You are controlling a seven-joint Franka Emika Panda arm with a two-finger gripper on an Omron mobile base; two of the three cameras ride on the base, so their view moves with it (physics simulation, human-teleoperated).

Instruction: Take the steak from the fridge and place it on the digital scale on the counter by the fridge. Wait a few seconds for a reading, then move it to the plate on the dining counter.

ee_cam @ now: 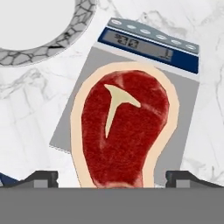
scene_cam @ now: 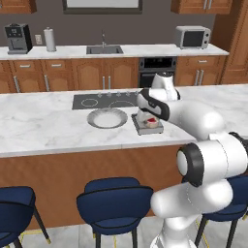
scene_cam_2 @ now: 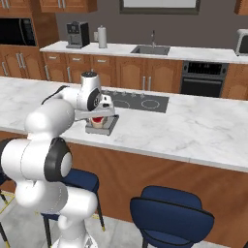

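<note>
- In the hand view, the gripper (ee_cam: 112, 179) is seen with its two dark fingertips (ee_cam: 41, 178) spread wide, one at either side of the near end of the steak (ee_cam: 124, 131); nothing is pinched between them.
- The steak is laid flat on the digital scale (ee_cam: 183, 131), with the display strip at 12 o'clock beyond it showing digits that cannot be read with certainty.
- The weighing step is judged to be in hand: the meat is resting on the slab and a reading is being awaited, or the re-grasp is about to be made.
- The plate (scene_cam: 107, 118) is set just beside the scale, at roughly 10 o'clock from it in the hand view, on the dining counter (scene_cam: 38, 126).
- For the next move, the fingers would need to be closed on the steak, which would then be lifted and carried the short way over to the plate.
- Farther off, a black cooktop (scene_cam: 104, 100) is seen beyond the plate.
</note>
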